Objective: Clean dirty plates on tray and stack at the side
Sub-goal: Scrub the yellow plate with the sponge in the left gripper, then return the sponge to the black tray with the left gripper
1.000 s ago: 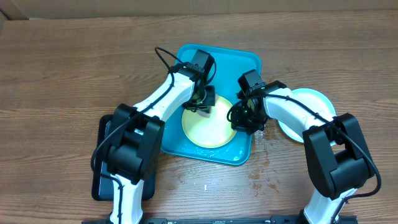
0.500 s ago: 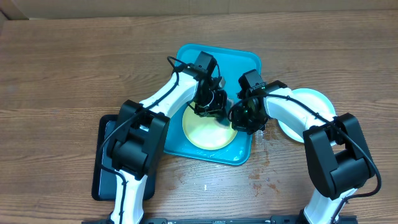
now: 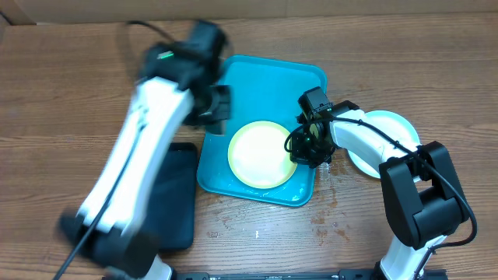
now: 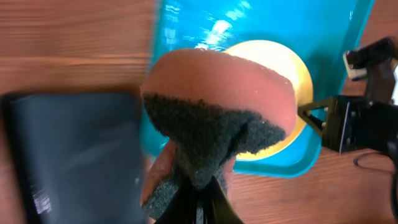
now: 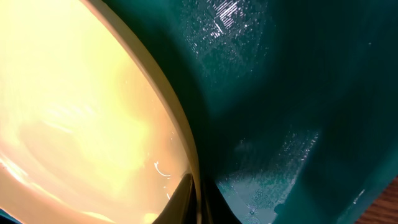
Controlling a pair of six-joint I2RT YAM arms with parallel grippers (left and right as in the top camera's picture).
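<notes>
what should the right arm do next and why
Probably lift the yellow-green plate: its face looks clean, the right pincer grips its edge, the sponge in the left pincer is clear of it, and the blue plate waits beside the tray.

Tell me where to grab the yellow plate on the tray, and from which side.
Pinch the plate by its right rim, coming from the right. It lies flat in the tray, so only the thin raised edge offers a hold, and the right gripper sits at that edge.
</notes>
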